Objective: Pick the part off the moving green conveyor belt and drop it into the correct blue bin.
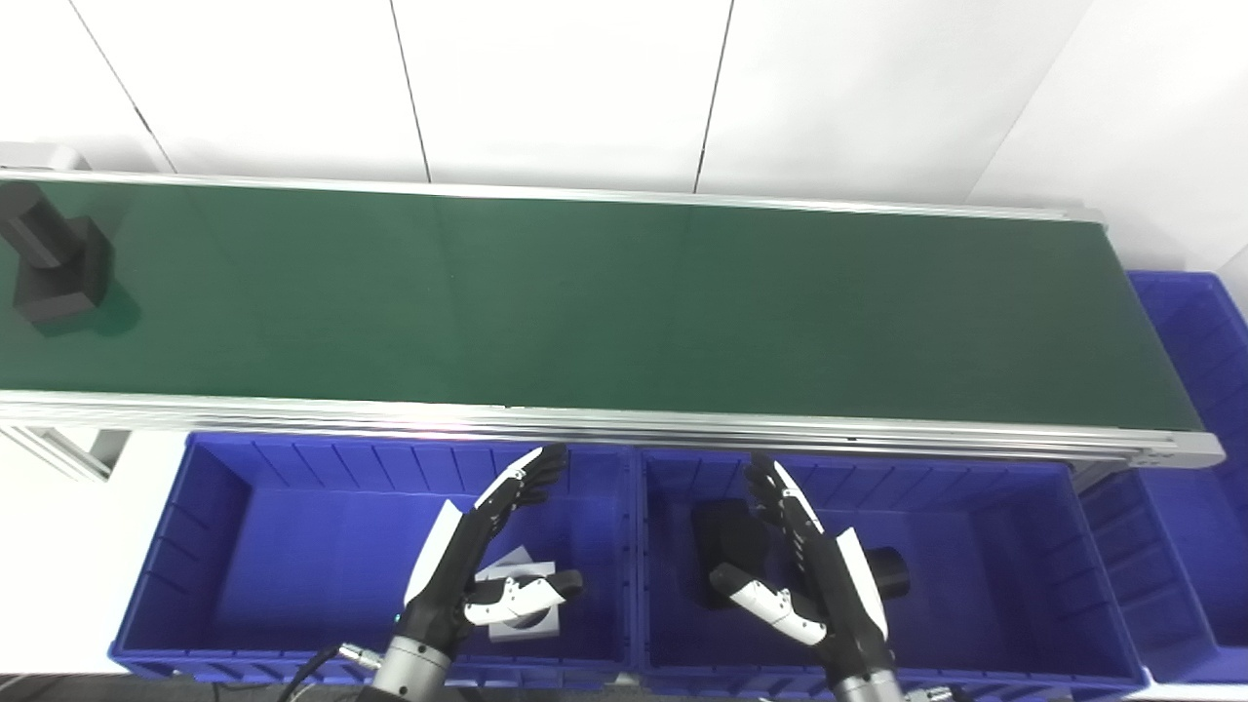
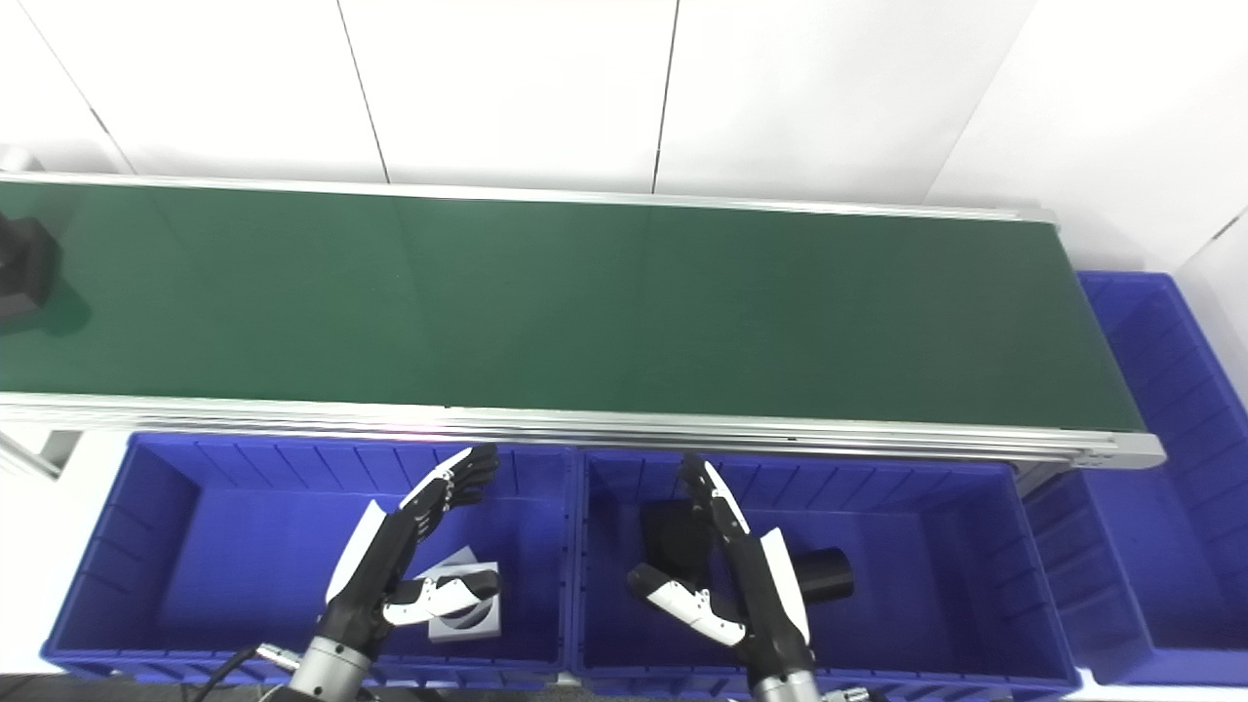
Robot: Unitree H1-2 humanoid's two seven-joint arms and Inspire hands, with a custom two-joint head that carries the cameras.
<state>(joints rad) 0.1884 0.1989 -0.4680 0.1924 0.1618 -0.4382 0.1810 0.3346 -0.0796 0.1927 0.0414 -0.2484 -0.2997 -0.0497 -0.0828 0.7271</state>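
Belt: green conveyor belt [image 1: 624, 302] with silver rails runs across the view, white panelled wall [image 1: 585, 88] behind
Part: dark blocky part [image 1: 54, 263] sits on the belt at its far left end, well apart from both hands
Left hand [image 1: 487, 556]: empty, fingers spread, hovering over the left blue bin [image 1: 244, 468]
Right hand [image 1: 804, 565]: empty, fingers spread, hovering over the middle blue bin [image 1: 975, 478]
Left bin: holds a grey square piece [image 2: 468, 609]
Middle bin: holds a black part [image 1: 726, 531], partly hidden by the hand
Right side: another blue bin [image 1: 1199, 331] beyond the belt's end
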